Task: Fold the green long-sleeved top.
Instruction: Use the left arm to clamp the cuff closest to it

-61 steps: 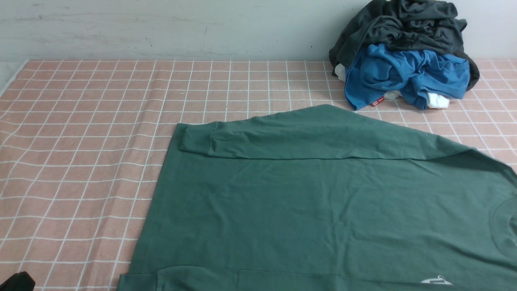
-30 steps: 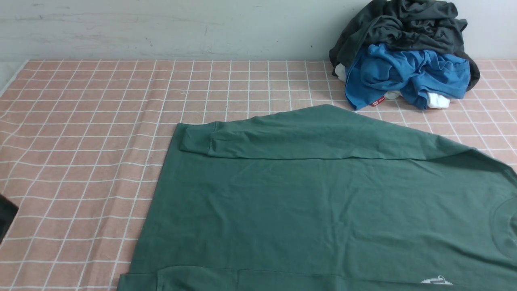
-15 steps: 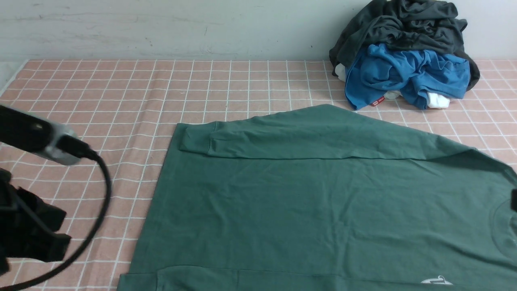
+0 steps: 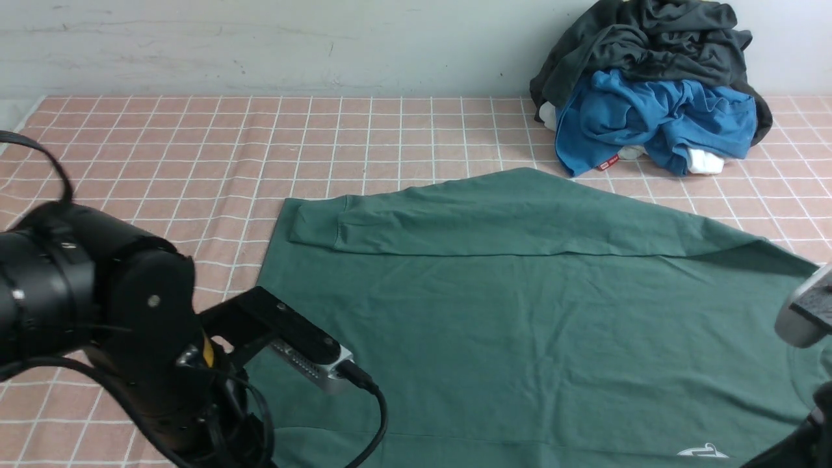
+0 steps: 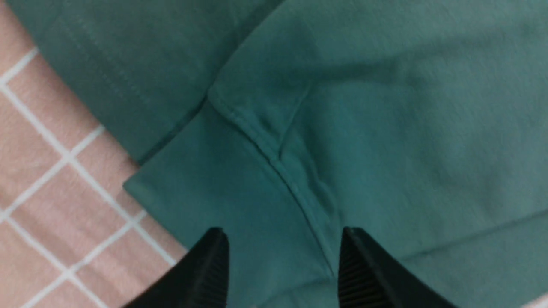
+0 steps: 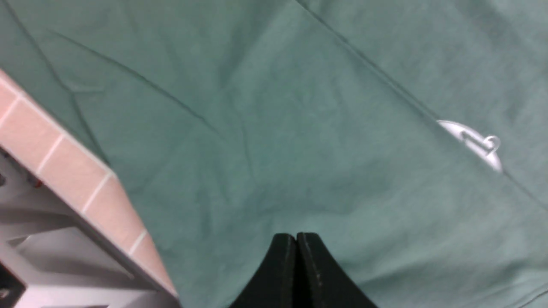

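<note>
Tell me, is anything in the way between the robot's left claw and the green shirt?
No, nothing visible. The open left gripper hangs right over a sleeve cuff of the green long-sleeved top, nothing between them. The pile of other clothes lies far off by the wall.

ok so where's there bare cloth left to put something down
Widest free patch: the pink checked tablecloth far left, between the wall and the green long-sleeved top. A narrower strip runs behind the folded sleeve. Crowded: far right corner, under the charcoal-grey garment and blue garment; near left, the left arm.
</note>
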You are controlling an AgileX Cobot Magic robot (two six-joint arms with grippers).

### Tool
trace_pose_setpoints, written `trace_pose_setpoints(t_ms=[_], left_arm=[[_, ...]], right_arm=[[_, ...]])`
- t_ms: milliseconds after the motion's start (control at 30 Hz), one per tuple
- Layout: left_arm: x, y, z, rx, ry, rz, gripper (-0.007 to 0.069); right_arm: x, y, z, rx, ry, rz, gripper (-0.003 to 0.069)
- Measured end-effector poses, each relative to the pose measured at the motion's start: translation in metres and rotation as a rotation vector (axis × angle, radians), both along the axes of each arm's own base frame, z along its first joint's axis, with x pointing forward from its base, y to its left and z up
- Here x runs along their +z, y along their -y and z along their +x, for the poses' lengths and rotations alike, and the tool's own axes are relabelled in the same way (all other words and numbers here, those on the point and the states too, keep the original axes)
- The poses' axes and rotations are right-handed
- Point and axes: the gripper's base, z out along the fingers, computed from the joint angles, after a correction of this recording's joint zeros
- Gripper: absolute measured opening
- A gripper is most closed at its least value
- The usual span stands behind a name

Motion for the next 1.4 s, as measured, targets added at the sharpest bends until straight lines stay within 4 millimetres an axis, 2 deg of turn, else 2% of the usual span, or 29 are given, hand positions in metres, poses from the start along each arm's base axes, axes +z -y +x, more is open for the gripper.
trace_pose_setpoints(t_ms=[167, 400, 500, 533, 600, 633, 667, 767, 833, 1200, 1300, 1400], left_arm=[[-0.027, 0.008, 0.02, -0.025, 0.039, 0.02, 0.0397], [-0.043, 0.011, 0.029, -0.041, 0.054, 0.03, 0.0386], [-0.044, 0.011, 0.03, -0.041, 0.049, 0.032, 0.0302], [-0.044, 0.011, 0.03, -0.041, 0.048, 0.033, 0.0295], [-0.044, 0.011, 0.03, -0.041, 0.048, 0.033, 0.0203], [-0.044, 0.011, 0.03, -0.041, 0.049, 0.032, 0.0187], [-0.045, 0.011, 0.03, -0.043, 0.052, 0.031, 0.0127], [-0.048, 0.012, 0.031, -0.043, 0.048, 0.033, 0.0044], [-0.049, 0.012, 0.031, -0.043, 0.045, 0.035, 0.002], [-0.039, 0.015, 0.038, -0.018, 0.044, 0.034, 0.0024], [-0.038, 0.015, 0.037, -0.016, 0.036, 0.038, 0.005], [-0.038, 0.015, 0.037, -0.014, 0.027, 0.043, 0.0132]], right_arm=[[0.002, 0.0, 0.007, -0.027, 0.07, 0.011, -0.0008], [0.002, 0.0, 0.008, -0.034, 0.091, 0.017, -0.0008], [-0.002, 0.0, 0.009, -0.041, 0.094, 0.018, -0.0008], [-0.002, 0.0, 0.009, -0.041, 0.096, 0.018, -0.0008], [-0.005, 0.0, 0.009, -0.045, 0.098, 0.018, -0.0008], [-0.005, 0.0, 0.009, -0.045, 0.099, 0.019, -0.0008], [-0.005, 0.0, 0.009, -0.047, 0.105, 0.017, -0.0008], [-0.005, 0.0, 0.01, -0.049, 0.113, 0.02, -0.0008], [-0.005, 0.0, 0.01, -0.05, 0.114, 0.02, -0.0008], [-0.005, 0.0, 0.01, -0.051, 0.116, 0.021, -0.0008], [-0.005, 0.0, 0.01, -0.051, 0.116, 0.021, -0.0008], [-0.005, 0.0, 0.01, -0.051, 0.116, 0.021, -0.0008]])
